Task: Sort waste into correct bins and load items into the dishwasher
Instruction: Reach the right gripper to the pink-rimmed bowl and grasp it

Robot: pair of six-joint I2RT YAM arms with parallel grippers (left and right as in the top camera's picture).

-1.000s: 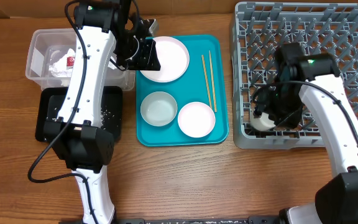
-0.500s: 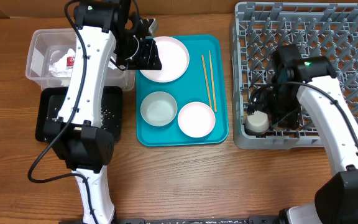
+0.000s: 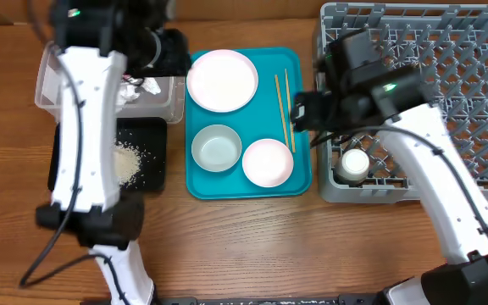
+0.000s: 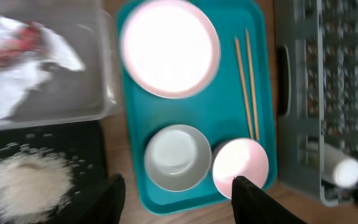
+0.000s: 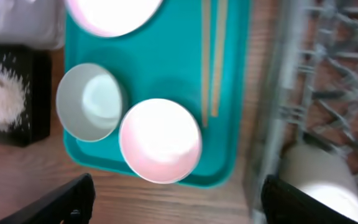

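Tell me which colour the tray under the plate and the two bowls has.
The tray is teal, plain with no pattern; the overhead view shows it best.

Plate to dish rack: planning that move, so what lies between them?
Overhead, the chopsticks lie on the teal tray between plate and dish rack; the right end effector hovers there too.

From above, my left arm (image 3: 87, 110) reaches across the clear tub (image 3: 51, 85), where crumpled napkins (image 3: 138, 87) lie, and just beside it the black tray (image 3: 155, 169) holds a heap of rice (image 3: 126, 161). On the teal tray (image 3: 252, 114) in the middle of the tabletop (image 3: 244, 246) sit the plate (image 3: 222, 80), a greyish bowl (image 3: 216, 147) just beside a white bowl (image 3: 268, 162), and the chopsticks (image 3: 284, 102) lying along the right side. My right tool (image 3: 303, 112) hangs over that tray's right edge near the chopsticks, and the cup (image 3: 353, 163) sits in the grey rack (image 3: 447, 51), in the corner nearest the bowls.
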